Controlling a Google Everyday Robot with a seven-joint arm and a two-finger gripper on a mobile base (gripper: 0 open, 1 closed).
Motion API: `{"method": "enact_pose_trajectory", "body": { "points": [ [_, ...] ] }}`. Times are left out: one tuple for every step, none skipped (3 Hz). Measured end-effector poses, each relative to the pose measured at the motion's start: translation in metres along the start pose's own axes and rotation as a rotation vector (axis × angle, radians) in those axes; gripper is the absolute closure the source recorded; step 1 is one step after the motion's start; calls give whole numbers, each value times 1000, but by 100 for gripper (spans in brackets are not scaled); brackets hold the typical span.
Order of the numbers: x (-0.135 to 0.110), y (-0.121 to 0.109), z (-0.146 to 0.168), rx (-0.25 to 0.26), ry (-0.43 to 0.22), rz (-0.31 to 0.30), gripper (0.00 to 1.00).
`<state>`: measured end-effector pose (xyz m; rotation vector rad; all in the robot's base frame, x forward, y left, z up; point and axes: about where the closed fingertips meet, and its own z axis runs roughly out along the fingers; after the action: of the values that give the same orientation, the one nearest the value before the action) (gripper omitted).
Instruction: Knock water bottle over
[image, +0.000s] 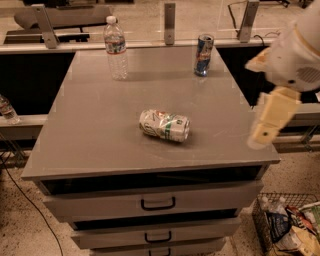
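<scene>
The water bottle (116, 47) stands upright at the far left corner of the grey table top (100, 125). It is clear and ribbed, with a white cap and a red, white and blue label band. My gripper (264, 134) hangs at the end of the cream arm (295, 60), over the table's right edge near the front. It is far from the bottle, across the table, and touches nothing that I can see.
A blue and silver drink can (203, 55) stands at the far right of the table. A crushed white and green can (164, 125) lies on its side near the middle. Drawers (157, 204) sit below. A wire basket (287, 225) stands on the floor at the right.
</scene>
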<state>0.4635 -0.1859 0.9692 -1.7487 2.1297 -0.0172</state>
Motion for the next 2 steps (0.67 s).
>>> {"method": "enact_pose_trajectory", "body": {
  "points": [
    [-62, -26, 37, -8, -148, -80, 0],
    [-131, -56, 61, 29, -297, -146, 0]
  ]
}}
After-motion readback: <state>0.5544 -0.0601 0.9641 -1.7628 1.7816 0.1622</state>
